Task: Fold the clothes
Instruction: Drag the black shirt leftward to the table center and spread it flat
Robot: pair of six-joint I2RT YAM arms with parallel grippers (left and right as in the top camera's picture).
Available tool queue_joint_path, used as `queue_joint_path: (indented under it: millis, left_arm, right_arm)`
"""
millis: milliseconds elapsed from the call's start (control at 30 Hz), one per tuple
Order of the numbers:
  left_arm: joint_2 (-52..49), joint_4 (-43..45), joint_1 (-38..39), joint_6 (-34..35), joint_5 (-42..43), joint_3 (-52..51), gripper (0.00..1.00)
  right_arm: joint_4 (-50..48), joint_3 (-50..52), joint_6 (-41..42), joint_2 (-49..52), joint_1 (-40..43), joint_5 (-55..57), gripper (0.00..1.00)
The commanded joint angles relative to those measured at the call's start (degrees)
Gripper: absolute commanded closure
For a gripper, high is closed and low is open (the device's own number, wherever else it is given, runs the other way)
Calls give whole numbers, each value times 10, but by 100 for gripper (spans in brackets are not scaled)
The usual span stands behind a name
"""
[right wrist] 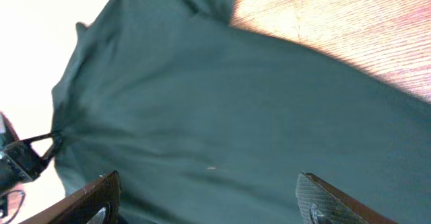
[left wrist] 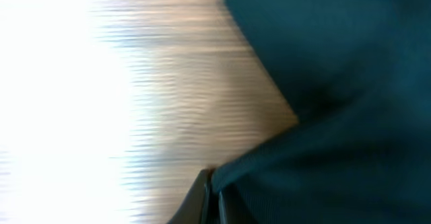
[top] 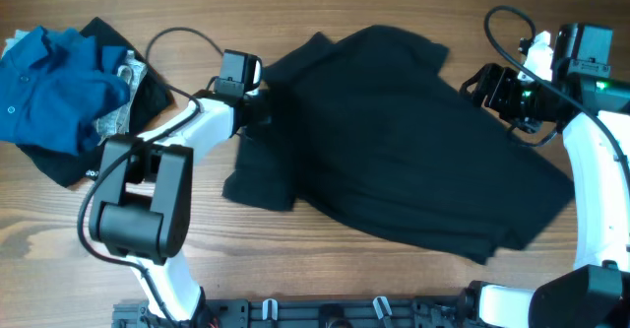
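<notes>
The left gripper (top: 258, 106) pinches the black shirt (top: 394, 141); its wrist view is blurred. The right gripper (right wrist: 207, 178) stands spread, its fingers partly cropped.

Bright blue buttoned shirt (top: 49, 87), crumpled at ten o'clock on the wooden table (top: 325, 274); grey patterned cloth (top: 118, 116) touching its three-o'clock edge, dark fabric (top: 59, 168) beneath.
</notes>
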State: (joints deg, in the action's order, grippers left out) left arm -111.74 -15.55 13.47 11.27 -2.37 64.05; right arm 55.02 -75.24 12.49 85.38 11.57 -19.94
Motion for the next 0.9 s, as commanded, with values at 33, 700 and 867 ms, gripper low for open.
queue_joint_path:
  millis: [33,700,867]
  left_arm:
    - [-12,-89,-91,92,-238,-18,96]
    - [276,-156,-163,87,-65,-18,17]
    - [305,-173,-162,87,-49,-18,16]
  right_arm:
    - [-9,63,-13,7,-1,34,20]
    - [-287,213,127,224,9,104,85]
    - [-433,188,113,224,16,8,96]
